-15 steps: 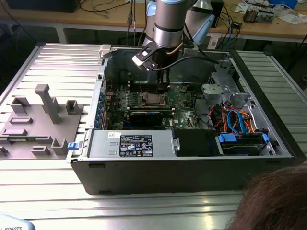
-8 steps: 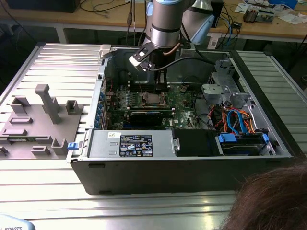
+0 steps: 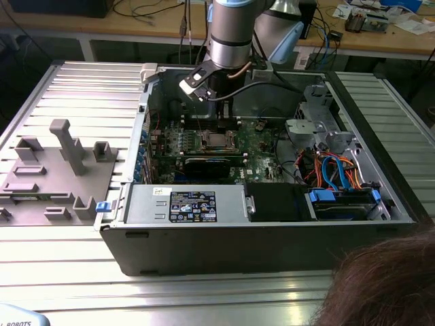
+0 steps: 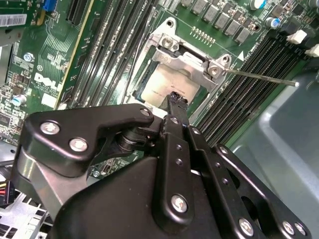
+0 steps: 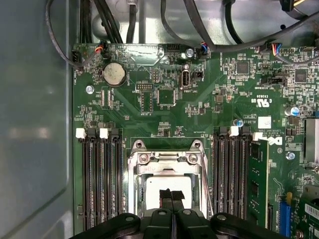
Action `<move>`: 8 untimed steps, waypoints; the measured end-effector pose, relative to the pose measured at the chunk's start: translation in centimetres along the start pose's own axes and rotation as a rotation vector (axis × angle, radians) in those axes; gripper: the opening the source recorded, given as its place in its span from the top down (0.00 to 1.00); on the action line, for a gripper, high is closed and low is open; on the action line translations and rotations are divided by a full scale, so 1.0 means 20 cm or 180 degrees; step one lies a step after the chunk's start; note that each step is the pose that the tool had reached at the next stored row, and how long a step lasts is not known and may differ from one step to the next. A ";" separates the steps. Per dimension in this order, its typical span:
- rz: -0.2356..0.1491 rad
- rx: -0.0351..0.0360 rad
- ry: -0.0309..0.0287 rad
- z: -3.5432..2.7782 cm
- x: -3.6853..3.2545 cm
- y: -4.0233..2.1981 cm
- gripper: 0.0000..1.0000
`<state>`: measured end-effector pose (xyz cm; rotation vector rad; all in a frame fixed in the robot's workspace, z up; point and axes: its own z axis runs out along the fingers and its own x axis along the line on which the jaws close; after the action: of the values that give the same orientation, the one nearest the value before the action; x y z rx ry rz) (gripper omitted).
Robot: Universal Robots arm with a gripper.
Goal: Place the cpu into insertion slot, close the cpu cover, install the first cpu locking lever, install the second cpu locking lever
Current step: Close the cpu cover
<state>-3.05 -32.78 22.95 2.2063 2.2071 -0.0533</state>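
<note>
Four steps are listed; one reads as done and a second probably so. The cpu (image 5: 152,191) lies flat inside the insertion slot (image 5: 130,189), its pale metal top showing through the middle of the socket in both wrist views. Placement is complete, by my reading.

The cpu cover (image 5: 167,158) appears lowered around the chip. Its silvery frame borders the cpu on three sides in the first wrist view. Whether it sits fully flat I cannot tell.

Levers: one thin locking lever (image 4: 261,78) sticks out free over the memory slots (image 4: 239,99) in the second wrist view, not tucked under any catch. I judge it unlatched. The other lever I cannot make out. Both lever steps count as not yet done.

End effector (image 5: 172,195): fingers are pressed together with nothing between them. The tips are over the edge of the cpu, touching it or just above; I cannot tell which. In the exterior view the arm reaches down into the open computer case (image 3: 272,238), which sits on the ribbed metal surface (image 3: 88,88).
</note>
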 end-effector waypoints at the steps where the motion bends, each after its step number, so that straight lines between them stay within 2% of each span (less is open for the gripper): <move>1: 0.0000 0.0000 0.0000 0.001 0.000 -0.003 0.89; 8: 0.0000 0.0000 0.0000 0.006 0.000 -0.030 0.89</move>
<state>-3.66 -32.78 22.83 2.2063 2.2073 -0.0534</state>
